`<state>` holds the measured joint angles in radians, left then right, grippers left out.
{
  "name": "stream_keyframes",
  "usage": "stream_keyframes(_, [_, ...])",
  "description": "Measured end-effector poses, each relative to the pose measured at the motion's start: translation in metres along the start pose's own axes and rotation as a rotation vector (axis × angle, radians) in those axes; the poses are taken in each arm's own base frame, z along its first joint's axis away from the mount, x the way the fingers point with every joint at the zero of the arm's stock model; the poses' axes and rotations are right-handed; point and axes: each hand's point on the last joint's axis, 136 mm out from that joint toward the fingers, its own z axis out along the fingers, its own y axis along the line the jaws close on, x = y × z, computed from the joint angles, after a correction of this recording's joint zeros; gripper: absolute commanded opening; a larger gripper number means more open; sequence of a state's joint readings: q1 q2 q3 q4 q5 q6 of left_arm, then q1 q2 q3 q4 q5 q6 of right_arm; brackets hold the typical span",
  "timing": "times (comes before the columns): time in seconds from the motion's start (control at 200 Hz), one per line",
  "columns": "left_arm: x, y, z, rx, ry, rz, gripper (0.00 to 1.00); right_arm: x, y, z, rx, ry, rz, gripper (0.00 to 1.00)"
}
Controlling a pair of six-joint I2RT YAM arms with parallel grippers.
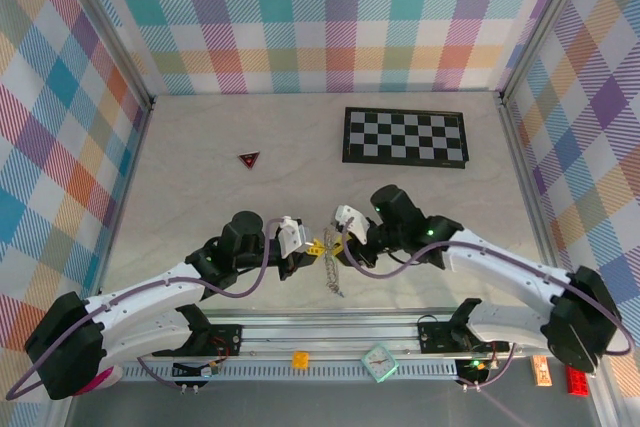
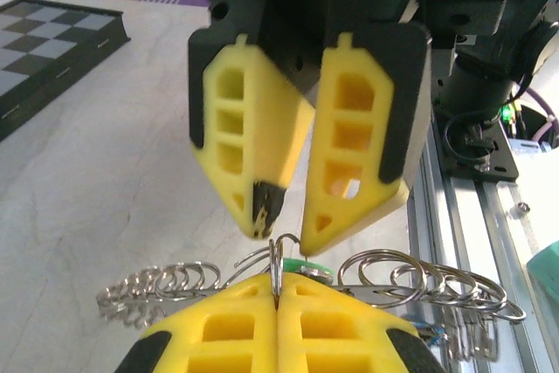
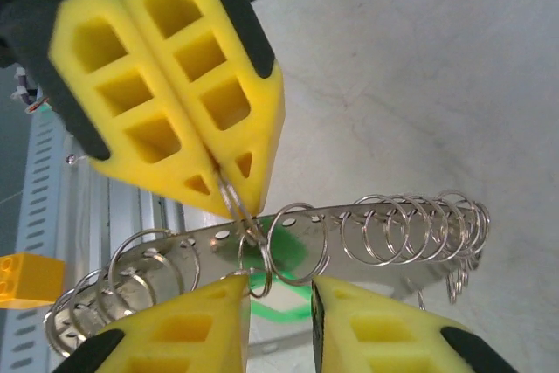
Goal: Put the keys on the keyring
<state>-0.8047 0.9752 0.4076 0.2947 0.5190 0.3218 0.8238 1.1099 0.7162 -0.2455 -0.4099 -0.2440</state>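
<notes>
Keyring (image 3: 332,210) sits clamped tight in our left gripper (image 2: 277,294), steadied, we judge, so our right gripper (image 3: 279,286), jaws parted, can reach in

Honestly, nothing readable here. The little teal clock (image 1: 380,362) on the front rail has a face, but its numbers are way too tiny. The orange tag (image 1: 541,371) further right is a blur, same for the mark on the red triangle (image 1: 249,159).

Pastel plaid walls (image 1: 330,17), pale marble-look tabletop (image 1: 200,207), aluminium rail (image 1: 330,332) along near edge
</notes>
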Motion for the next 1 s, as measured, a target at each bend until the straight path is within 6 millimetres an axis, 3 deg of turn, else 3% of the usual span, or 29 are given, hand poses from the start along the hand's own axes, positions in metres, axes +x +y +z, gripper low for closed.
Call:
stream_keyframes(0.135, [-0.003, -0.002, 0.0, 0.013, -0.013, -0.001, 0.0, -0.013, 0.003, -0.008, 0.008, -0.064, -0.063, 0.27])
stream_keyframes(0.295, [-0.005, -0.003, 0.001, 0.022, -0.027, -0.005, 0.0, -0.013, 0.007, -0.001, -0.042, -0.066, -0.067, 0.25])
stream_keyframes(0.56, [-0.005, -0.005, 0.002, 0.037, -0.033, -0.008, 0.0, -0.012, 0.011, 0.005, -0.085, -0.065, -0.062, 0.14])
stream_keyframes(0.695, [-0.005, -0.005, 0.002, 0.04, -0.033, -0.019, 0.0, -0.012, 0.012, 0.005, -0.091, -0.067, -0.067, 0.0])
stream_keyframes(0.75, [-0.004, -0.005, 0.002, 0.038, -0.032, -0.023, 0.0, -0.012, 0.012, 0.004, -0.094, -0.069, -0.073, 0.0])
stream_keyframes(0.895, [-0.004, -0.004, 0.002, 0.034, -0.03, -0.031, 0.21, -0.011, 0.013, 0.004, -0.099, -0.059, -0.083, 0.0])
stream_keyframes(1.0, [-0.002, -0.005, 0.002, 0.032, -0.024, -0.033, 0.28, -0.009, 0.013, 0.003, -0.099, -0.038, -0.095, 0.0])
